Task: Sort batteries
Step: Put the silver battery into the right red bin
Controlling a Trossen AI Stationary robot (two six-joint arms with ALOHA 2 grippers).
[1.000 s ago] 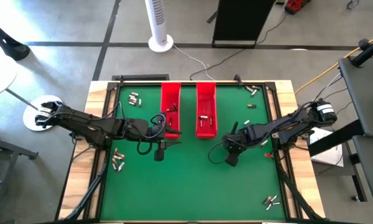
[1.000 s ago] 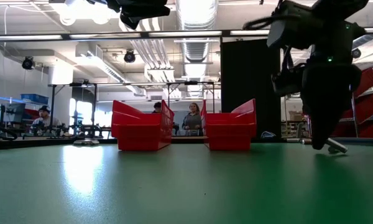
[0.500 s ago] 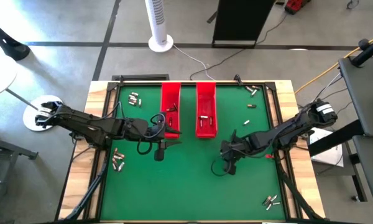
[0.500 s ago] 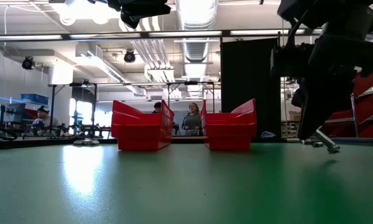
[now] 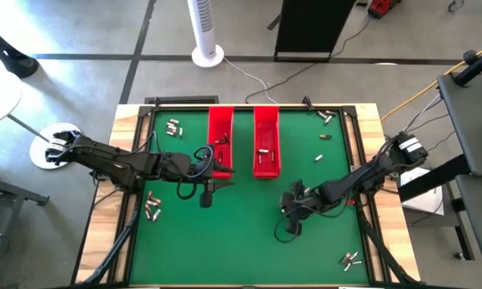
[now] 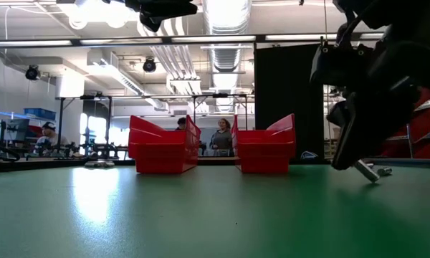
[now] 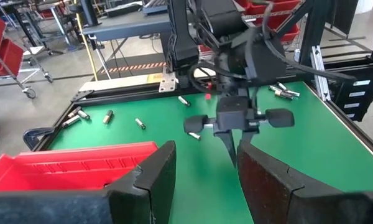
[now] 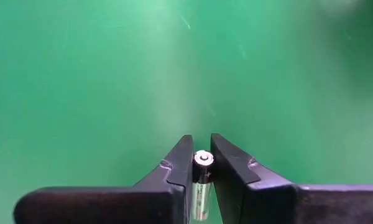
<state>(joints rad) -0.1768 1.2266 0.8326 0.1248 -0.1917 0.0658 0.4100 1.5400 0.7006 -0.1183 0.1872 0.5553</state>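
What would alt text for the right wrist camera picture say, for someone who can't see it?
Two dark gripper fingers pinch a small silvery battery end-on between their tips, with its round end cap facing the camera. Behind them, plain green table mat fills the picture, with nothing else in view.

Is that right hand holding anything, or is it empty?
Holding something. The right hand is shut on a battery: the wrist view shows the small silvery cylinder pinched between its two fingers, above the bare green mat.
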